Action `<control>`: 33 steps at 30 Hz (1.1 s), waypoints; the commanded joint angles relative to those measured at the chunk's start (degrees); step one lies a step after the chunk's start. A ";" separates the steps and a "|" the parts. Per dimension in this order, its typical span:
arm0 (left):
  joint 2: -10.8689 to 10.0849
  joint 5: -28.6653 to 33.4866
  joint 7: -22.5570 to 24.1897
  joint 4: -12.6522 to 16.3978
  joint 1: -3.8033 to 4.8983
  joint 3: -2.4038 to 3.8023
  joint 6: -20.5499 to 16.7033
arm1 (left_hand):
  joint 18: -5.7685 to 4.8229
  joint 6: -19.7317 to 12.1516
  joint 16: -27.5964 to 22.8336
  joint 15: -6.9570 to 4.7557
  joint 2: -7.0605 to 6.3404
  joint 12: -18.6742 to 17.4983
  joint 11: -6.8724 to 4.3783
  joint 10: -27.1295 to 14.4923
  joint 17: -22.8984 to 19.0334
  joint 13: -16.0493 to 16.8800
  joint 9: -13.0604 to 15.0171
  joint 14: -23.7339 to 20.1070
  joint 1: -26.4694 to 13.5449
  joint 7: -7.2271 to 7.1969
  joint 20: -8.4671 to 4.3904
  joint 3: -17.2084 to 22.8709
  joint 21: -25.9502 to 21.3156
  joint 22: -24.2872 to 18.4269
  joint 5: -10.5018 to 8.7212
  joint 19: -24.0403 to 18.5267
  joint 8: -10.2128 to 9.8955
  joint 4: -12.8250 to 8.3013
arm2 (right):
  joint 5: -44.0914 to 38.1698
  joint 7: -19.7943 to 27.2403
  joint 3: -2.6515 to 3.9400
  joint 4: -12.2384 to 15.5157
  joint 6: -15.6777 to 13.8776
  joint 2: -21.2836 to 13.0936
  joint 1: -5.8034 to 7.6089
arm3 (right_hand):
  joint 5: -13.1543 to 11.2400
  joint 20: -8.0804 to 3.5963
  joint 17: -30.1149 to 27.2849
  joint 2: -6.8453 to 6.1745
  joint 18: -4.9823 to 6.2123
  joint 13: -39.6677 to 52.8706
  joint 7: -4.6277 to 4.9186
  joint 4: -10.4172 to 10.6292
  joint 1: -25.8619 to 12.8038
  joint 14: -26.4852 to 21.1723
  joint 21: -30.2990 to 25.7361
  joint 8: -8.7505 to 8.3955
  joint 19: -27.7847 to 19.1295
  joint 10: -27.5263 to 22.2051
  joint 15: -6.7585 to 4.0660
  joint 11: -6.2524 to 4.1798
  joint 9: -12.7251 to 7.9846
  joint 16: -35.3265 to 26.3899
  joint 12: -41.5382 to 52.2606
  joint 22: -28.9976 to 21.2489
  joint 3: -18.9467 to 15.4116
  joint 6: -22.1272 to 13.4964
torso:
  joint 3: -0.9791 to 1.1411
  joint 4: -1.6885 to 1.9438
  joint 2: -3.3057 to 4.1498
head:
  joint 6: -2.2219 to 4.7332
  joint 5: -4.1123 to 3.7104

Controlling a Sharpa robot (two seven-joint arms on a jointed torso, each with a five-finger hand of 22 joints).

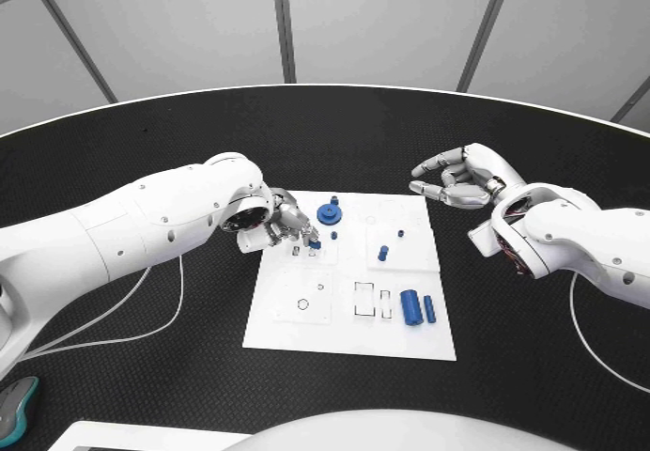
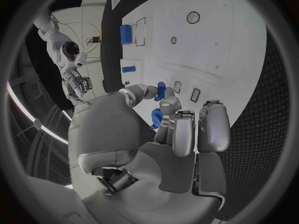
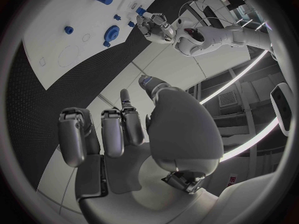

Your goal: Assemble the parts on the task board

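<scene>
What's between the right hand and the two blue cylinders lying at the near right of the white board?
Nothing visible. The right hand hovers over bare black table beyond the board's far right corner, holding nothing. The blue cylinders lie uncovered; the small blue peg stands off to the side of that path.

Arms: my two glossy white rounded shells, the left arm [image 1: 129, 225] dotted with small dark screw holes.
Hands: my left hand [image 1: 281, 225] and right hand [image 1: 460, 177] are silver metal with segmented fingers [image 2: 212, 127] and grey pads.
Cables: thin white cables [image 1: 149, 315] trail beneath my left arm.
</scene>
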 commanded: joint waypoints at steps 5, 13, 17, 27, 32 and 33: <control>-0.95 -2.79 0.34 1.23 -0.01 -0.15 -1.93 | -0.53 1.41 -0.26 -0.53 0.51 0.61 -1.26 1.91 8.90 0.37 0.24 4.42 0.13 -0.92 -0.40 5.63 0.24 -0.14 0.92 -0.12 0.22 -6.39 | 0.00 0.04 0.00 -0.02 -0.05 0.01 0.00 | 0.26 -0.24 8.29 0.32 1.06 8.28 0.01 0.24 0.15 4.20 -0.19 0.36 2.43 0.25 -0.48 -0.13 0.11 -0.17 0.14 8.07 -0.02 -0.11 | 0.01 -0.03 0.02 | -0.09 0.15; -1.75 -4.95 0.27 2.60 -0.02 -1.20 -4.05 | -0.50 1.60 -0.26 -0.61 0.44 0.84 -1.35 2.18 8.91 0.69 0.37 4.42 0.04 -1.01 -0.46 5.49 0.18 -0.28 1.61 -0.18 0.23 -6.57 | 0.00 0.06 0.00 -0.07 -0.10 0.04 0.00 | 0.26 -0.24 8.29 0.32 1.06 8.28 0.01 0.24 0.15 4.20 -0.19 0.36 2.43 0.25 -0.48 -0.13 0.11 -0.17 0.14 8.07 -0.02 -0.11 | -0.01 -0.05 0.03 | -0.17 0.24; -1.83 -5.53 0.19 3.02 -0.07 -1.46 -4.64 | -0.50 1.64 -0.25 -0.63 0.44 0.85 -1.37 2.21 8.94 0.71 0.40 4.43 0.02 -1.02 -0.48 5.48 0.18 -0.28 1.78 -0.18 0.23 -6.60 | 0.00 0.08 0.00 -0.07 -0.10 0.04 -0.01 | 0.26 -0.24 8.29 0.32 1.06 8.28 0.01 0.24 0.15 4.20 -0.19 0.36 2.43 0.25 -0.48 -0.13 0.11 -0.17 0.14 8.07 -0.02 -0.11 | 0.00 -0.09 0.07 | -0.12 0.33; -1.69 -5.87 0.05 3.54 -0.21 -1.63 -5.33 | -0.50 1.70 -0.26 -0.65 0.43 0.94 -1.39 2.31 8.92 0.83 0.44 4.43 -0.03 -1.04 -0.50 5.44 0.19 -0.27 2.05 -0.17 0.22 -6.64 | 0.00 0.12 0.00 -0.07 -0.12 0.05 -0.01 | 0.28 -0.25 8.34 0.31 1.07 8.27 0.00 0.23 0.17 4.21 -0.21 0.39 2.41 0.26 -0.50 -0.15 0.12 -0.15 0.14 8.02 -0.02 -0.10 | 0.06 -0.08 0.07 | -0.24 0.29; -1.60 -5.90 -0.12 3.62 -0.23 -1.65 -4.96 | -0.50 1.70 -0.26 -0.65 0.43 0.94 -1.39 2.31 8.92 0.83 0.44 4.43 -0.03 -1.04 -0.50 5.44 0.19 -0.27 2.05 -0.17 0.22 -6.64 | 0.00 0.12 0.00 -0.08 -0.12 0.04 -0.01 | 0.28 -0.25 8.34 0.31 1.07 8.27 0.00 0.23 0.17 4.21 -0.21 0.39 2.41 0.26 -0.50 -0.15 0.12 -0.15 0.14 8.02 -0.02 -0.10 | 0.06 -0.11 0.10 | -0.31 0.27; -1.59 -5.90 -0.17 3.63 -0.23 -1.65 -4.85 | -0.50 1.70 -0.26 -0.65 0.43 0.94 -1.39 2.31 8.92 0.83 0.44 4.43 -0.03 -1.04 -0.50 5.44 0.19 -0.27 2.05 -0.17 0.22 -6.64 | 0.00 0.12 0.00 -0.07 -0.12 0.04 -0.01 | 0.28 -0.25 8.34 0.31 1.07 8.27 0.00 0.23 0.17 4.21 -0.21 0.39 2.41 0.26 -0.50 -0.15 0.12 -0.15 0.14 8.02 -0.02 -0.10 | 0.06 -0.10 0.10 | -0.34 0.24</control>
